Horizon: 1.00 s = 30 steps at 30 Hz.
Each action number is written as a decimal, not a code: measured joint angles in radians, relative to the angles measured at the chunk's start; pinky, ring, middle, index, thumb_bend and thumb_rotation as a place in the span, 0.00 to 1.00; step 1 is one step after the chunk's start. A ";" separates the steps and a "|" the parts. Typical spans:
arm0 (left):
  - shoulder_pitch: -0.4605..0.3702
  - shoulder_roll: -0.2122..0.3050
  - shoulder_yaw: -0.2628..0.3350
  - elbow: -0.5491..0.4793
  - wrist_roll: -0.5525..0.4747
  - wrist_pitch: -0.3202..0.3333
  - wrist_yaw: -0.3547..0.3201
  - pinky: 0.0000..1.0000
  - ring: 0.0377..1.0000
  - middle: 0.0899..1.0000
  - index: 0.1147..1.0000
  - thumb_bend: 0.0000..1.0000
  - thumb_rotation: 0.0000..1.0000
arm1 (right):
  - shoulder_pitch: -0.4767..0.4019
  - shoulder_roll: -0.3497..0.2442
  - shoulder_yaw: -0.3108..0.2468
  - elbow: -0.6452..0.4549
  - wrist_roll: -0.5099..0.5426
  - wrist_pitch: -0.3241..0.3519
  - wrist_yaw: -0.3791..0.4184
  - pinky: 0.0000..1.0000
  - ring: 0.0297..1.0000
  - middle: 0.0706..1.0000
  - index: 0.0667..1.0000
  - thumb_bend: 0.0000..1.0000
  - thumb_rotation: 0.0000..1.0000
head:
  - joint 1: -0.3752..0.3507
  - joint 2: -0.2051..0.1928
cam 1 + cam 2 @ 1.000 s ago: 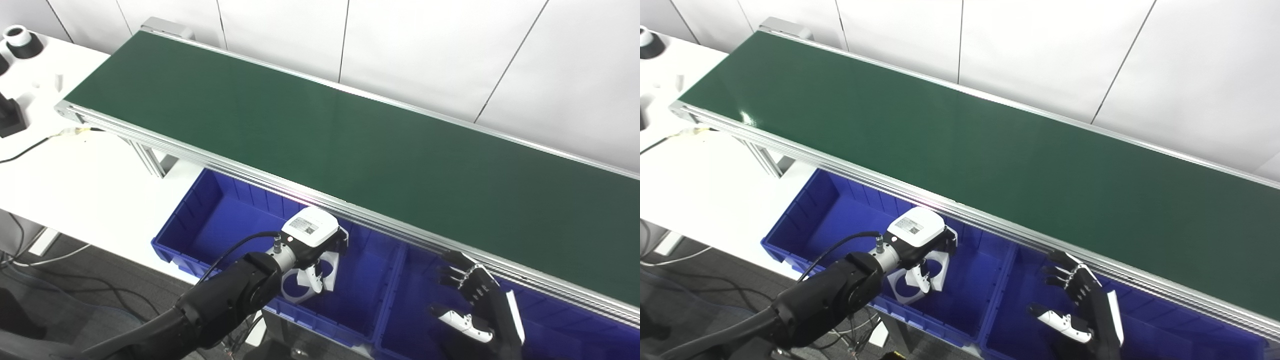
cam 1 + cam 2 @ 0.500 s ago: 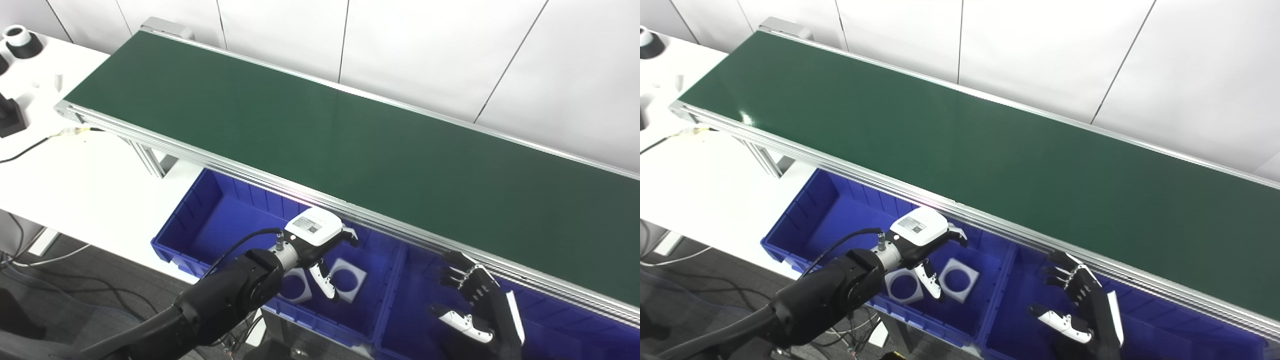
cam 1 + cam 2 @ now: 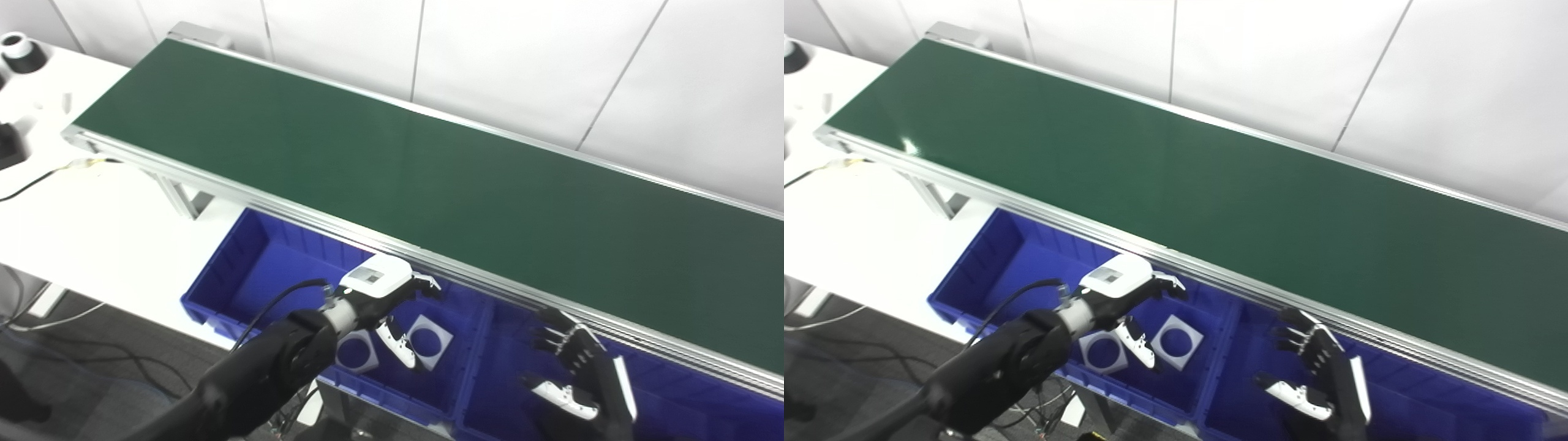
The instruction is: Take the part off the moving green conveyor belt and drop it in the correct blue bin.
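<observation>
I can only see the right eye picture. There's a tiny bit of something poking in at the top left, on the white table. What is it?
Observer: The left eye view shows it whole: a white ring on a black round base, standing on the white table.
Operator: Is anything else hiding over there?
Observer: Yes, a black block sits nearer on that table, cut by the picture's left edge. Your view stops just short of it.

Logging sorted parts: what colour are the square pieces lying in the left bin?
White, each with a round hole, seen best in the right eye view: square pieces in the left bin.
</observation>
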 measured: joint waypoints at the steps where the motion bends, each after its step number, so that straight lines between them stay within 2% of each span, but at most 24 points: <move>1: 0.017 -0.016 0.001 -0.026 -0.028 -0.004 -0.003 0.54 0.64 0.69 0.69 1.00 0.32 | 0.000 0.001 0.003 -0.001 -0.002 0.000 -0.001 0.64 0.69 0.75 0.73 0.86 0.22 | -0.035 -0.002; 2: 0.031 -0.029 0.003 -0.043 -0.058 -0.006 -0.011 0.57 0.66 0.69 0.68 1.00 0.29 | -0.001 0.003 0.007 -0.001 -0.005 0.000 -0.003 0.63 0.69 0.75 0.73 0.86 0.22 | -0.090 -0.006; 3: 0.046 -0.044 0.009 -0.057 -0.114 -0.008 -0.026 0.59 0.66 0.69 0.68 1.00 0.28 | -0.001 0.006 0.014 -0.001 -0.014 0.000 -0.011 0.63 0.69 0.75 0.73 0.86 0.23 | -0.101 -0.006; 4: 0.059 -0.058 0.020 -0.063 -0.168 -0.009 -0.041 0.60 0.66 0.68 0.68 1.00 0.28 | -0.001 0.009 0.018 -0.001 -0.024 0.000 -0.016 0.63 0.68 0.76 0.73 0.85 0.23 | -0.150 -0.011; 6: 0.078 -0.072 0.056 -0.063 -0.296 -0.008 -0.072 0.60 0.66 0.67 0.68 1.00 0.28 | -0.001 0.018 0.031 -0.001 -0.043 0.000 -0.033 0.63 0.68 0.76 0.73 0.85 0.23 | -0.160 -0.012; 7: 0.085 -0.072 0.076 -0.062 -0.348 -0.008 -0.081 0.59 0.65 0.67 0.67 0.99 0.27 | 0.000 0.022 0.039 -0.001 -0.055 0.000 -0.041 0.63 0.68 0.76 0.73 0.85 0.23 | -0.220 -0.017; 8: 0.091 -0.072 0.095 -0.060 -0.385 -0.010 -0.083 0.59 0.65 0.66 0.67 0.98 0.26 | 0.000 0.026 0.047 -0.001 -0.068 0.000 -0.050 0.63 0.68 0.76 0.73 0.85 0.23 | -0.221 -0.017; 10: 0.095 -0.073 0.135 -0.040 -0.457 -0.029 -0.082 0.60 0.65 0.66 0.67 0.94 0.21 | 0.000 0.037 0.062 0.000 -0.090 0.000 -0.076 0.63 0.68 0.76 0.72 0.86 0.24 | -0.328 -0.026; 11: 0.095 -0.073 0.145 -0.025 -0.475 -0.044 -0.082 0.60 0.66 0.67 0.67 0.91 0.15 | -0.001 0.042 0.068 0.000 -0.100 0.000 -0.086 0.63 0.68 0.76 0.72 0.87 0.25 | -0.328 -0.026; 12: 0.095 -0.074 0.154 -0.013 -0.487 -0.050 -0.080 0.60 0.67 0.68 0.67 0.89 0.12 | -0.002 0.048 0.074 0.001 -0.108 0.000 -0.096 0.63 0.68 0.76 0.72 0.87 0.25 | -0.371 -0.028; 14: 0.094 -0.078 0.171 0.039 -0.506 -0.087 -0.072 0.60 0.67 0.68 0.67 0.87 0.07 | -0.001 0.063 0.088 0.004 -0.126 0.000 -0.117 0.62 0.68 0.76 0.72 0.87 0.27 | -0.371 -0.028; 16: 0.094 -0.078 0.188 0.103 -0.517 -0.124 -0.062 0.60 0.67 0.67 0.66 0.86 0.05 | -0.001 0.080 0.105 0.010 -0.151 0.000 -0.143 0.62 0.68 0.77 0.72 0.86 0.26 | -0.457 -0.037; 21: 0.081 -0.070 0.207 0.205 -0.503 -0.195 -0.034 0.61 0.66 0.66 0.64 0.85 0.03 | -0.001 0.090 0.126 0.024 -0.181 0.000 -0.176 0.61 0.68 0.77 0.72 0.85 0.26 | -0.477 -0.046; 25: 0.056 -0.071 0.178 0.290 -0.428 -0.246 0.006 0.61 0.66 0.65 0.64 0.85 0.05 | 0.000 0.078 0.135 0.024 -0.187 0.000 -0.194 0.61 0.68 0.77 0.72 0.86 0.27 | -0.433 -0.066; 28: 0.053 -0.089 0.165 0.297 -0.396 -0.249 0.020 0.61 0.65 0.65 0.63 0.86 0.05 | 0.007 0.065 0.137 0.024 -0.182 0.000 -0.195 0.62 0.68 0.77 0.73 0.86 0.27 | -0.391 -0.071; 29: 0.052 -0.099 0.162 0.298 -0.385 -0.249 0.028 0.59 0.64 0.64 0.63 0.86 0.05 | 0.010 0.060 0.137 0.024 -0.177 0.000 -0.194 0.61 0.68 0.77 0.73 0.86 0.28 | -0.344 -0.074; 30: 0.052 -0.107 0.158 0.300 -0.375 -0.249 0.036 0.59 0.64 0.64 0.63 0.86 0.05 | 0.013 0.053 0.137 0.024 -0.174 0.000 -0.193 0.61 0.68 0.77 0.73 0.86 0.28 | -0.344 -0.074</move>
